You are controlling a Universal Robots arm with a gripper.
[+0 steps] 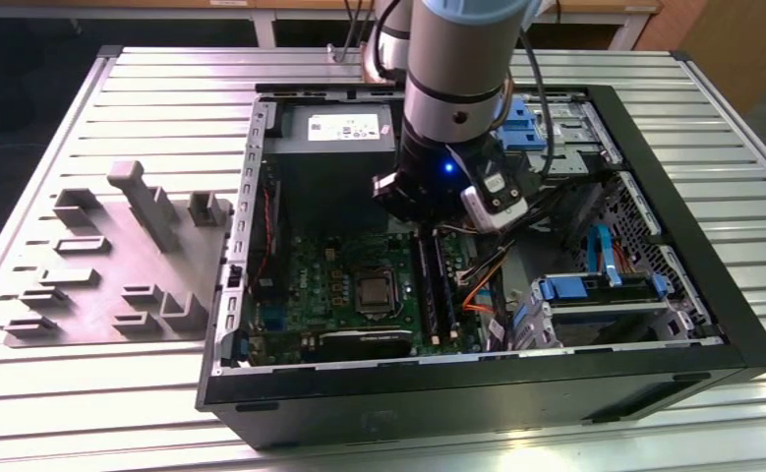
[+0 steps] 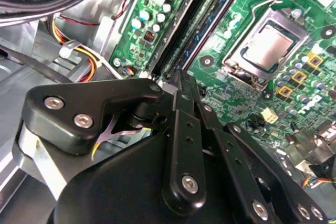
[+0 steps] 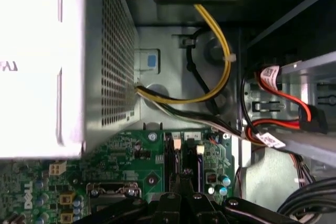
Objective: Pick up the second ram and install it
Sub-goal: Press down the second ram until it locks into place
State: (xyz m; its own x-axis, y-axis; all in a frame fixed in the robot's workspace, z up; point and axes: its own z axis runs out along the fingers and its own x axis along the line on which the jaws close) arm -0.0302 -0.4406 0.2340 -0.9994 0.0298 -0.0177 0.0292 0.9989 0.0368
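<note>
The second ram is a dark blue-green stick lying along the black slot strips on the green motherboard. It also shows as a bluish strip in the first wrist view and a dark strip in the exterior view. My gripper hangs inside the open computer case, shut, with its tip right over the far end of the stick. Between the fingers nothing shows. I cannot tell whether the tip touches the stick. The gripper tip sits between the slot strips, and the arm's wrist partly covers the gripper.
The processor socket lies beside the slots. A silver power supply fills the case's far end, with yellow and black cables looping from it. Blue drive brackets stand at the exterior view's right. A grey fixture plate lies outside the case.
</note>
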